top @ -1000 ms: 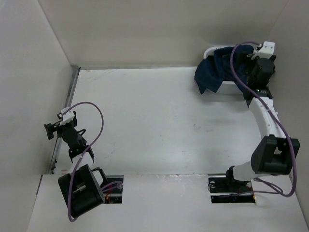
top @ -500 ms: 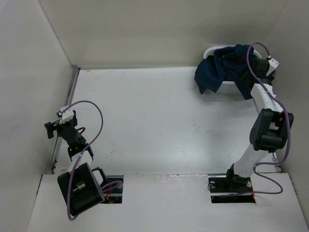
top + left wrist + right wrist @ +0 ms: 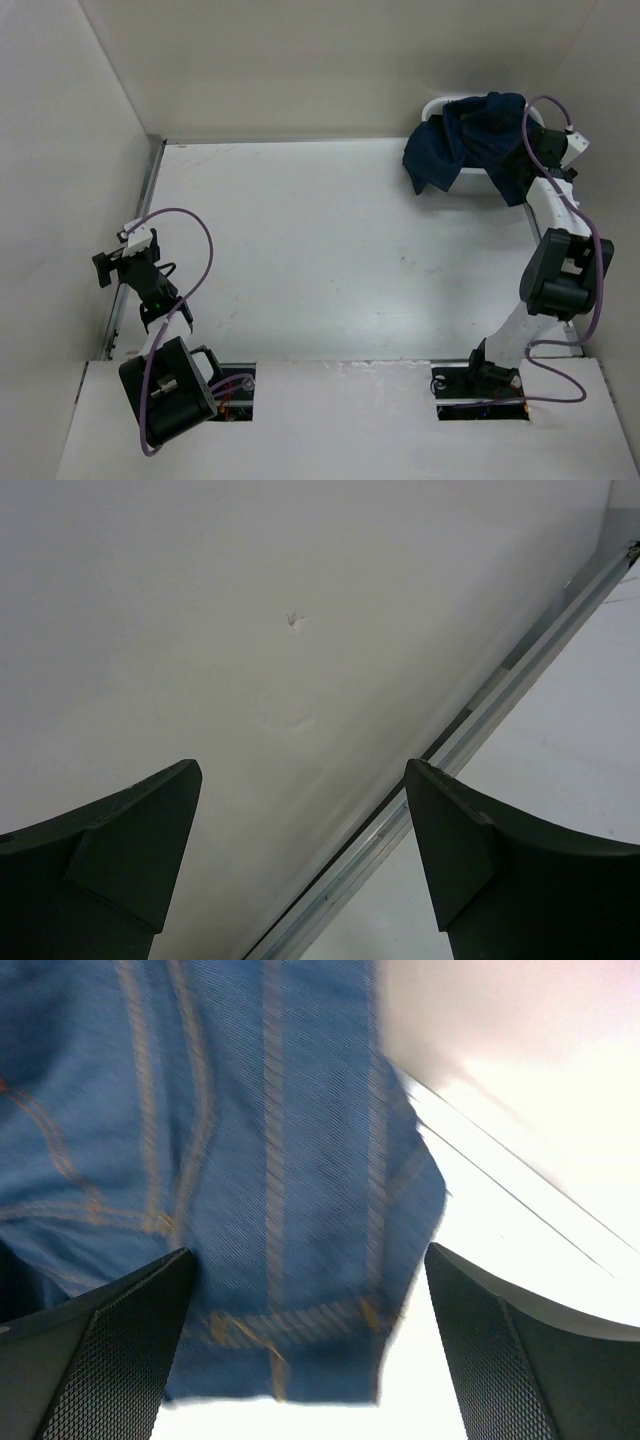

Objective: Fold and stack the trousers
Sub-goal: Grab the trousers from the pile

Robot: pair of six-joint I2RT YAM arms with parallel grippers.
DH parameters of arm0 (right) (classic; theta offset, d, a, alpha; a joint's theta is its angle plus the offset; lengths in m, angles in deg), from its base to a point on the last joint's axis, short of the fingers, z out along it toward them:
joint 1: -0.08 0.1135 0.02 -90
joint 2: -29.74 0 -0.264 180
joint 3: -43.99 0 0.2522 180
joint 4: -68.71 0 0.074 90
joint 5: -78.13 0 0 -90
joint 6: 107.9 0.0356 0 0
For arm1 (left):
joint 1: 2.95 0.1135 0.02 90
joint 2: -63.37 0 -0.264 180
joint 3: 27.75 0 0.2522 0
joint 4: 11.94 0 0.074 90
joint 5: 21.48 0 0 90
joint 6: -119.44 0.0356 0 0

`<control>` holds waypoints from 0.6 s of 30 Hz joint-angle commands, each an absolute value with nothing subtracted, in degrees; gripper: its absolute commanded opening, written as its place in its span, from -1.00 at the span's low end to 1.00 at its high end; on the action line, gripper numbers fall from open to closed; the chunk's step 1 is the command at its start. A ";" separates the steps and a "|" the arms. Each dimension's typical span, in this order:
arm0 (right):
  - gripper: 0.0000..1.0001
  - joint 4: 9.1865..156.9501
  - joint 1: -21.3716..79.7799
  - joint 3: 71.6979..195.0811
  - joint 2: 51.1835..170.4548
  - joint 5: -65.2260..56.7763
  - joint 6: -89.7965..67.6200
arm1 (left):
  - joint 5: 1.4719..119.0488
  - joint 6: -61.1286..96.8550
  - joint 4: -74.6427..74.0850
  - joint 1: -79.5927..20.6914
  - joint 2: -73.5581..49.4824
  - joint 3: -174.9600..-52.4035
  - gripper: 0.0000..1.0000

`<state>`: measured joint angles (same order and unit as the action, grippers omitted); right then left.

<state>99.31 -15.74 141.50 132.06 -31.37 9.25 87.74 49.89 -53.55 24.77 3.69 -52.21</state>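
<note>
The dark blue denim trousers (image 3: 462, 142) lie bunched in and over the white basket (image 3: 436, 104) at the table's far right corner, one part hanging down its front. My right gripper (image 3: 520, 150) hovers at the basket's right end, right over the denim. In the right wrist view the blue cloth with tan stitching (image 3: 250, 1180) fills the space ahead of my right gripper (image 3: 310, 1290), whose fingers (image 3: 130, 1310) stand wide apart with the cloth between them. My left gripper (image 3: 100, 268) is open at the table's left edge, facing the wall, and my left gripper (image 3: 300, 810) holds nothing.
A metal rail (image 3: 480, 720) runs along the table's left edge beneath the left gripper. White walls (image 3: 300, 60) enclose the table on the left, the back and the right. The white tabletop (image 3: 320, 250) stretches between the two arms.
The right arm has swung its gripper toward the table's front and down to the right end of the basket, close over the trousers. The left arm has barely moved.
</note>
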 commanded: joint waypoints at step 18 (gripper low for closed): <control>-0.54 91.00 -20.01 145.29 130.91 -15.03 15.33 | 86.45 48.34 -54.34 25.31 4.13 -55.14 0.66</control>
<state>95.38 -19.78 141.94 134.38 -17.10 15.09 87.31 49.56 -52.74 24.80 3.69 -52.85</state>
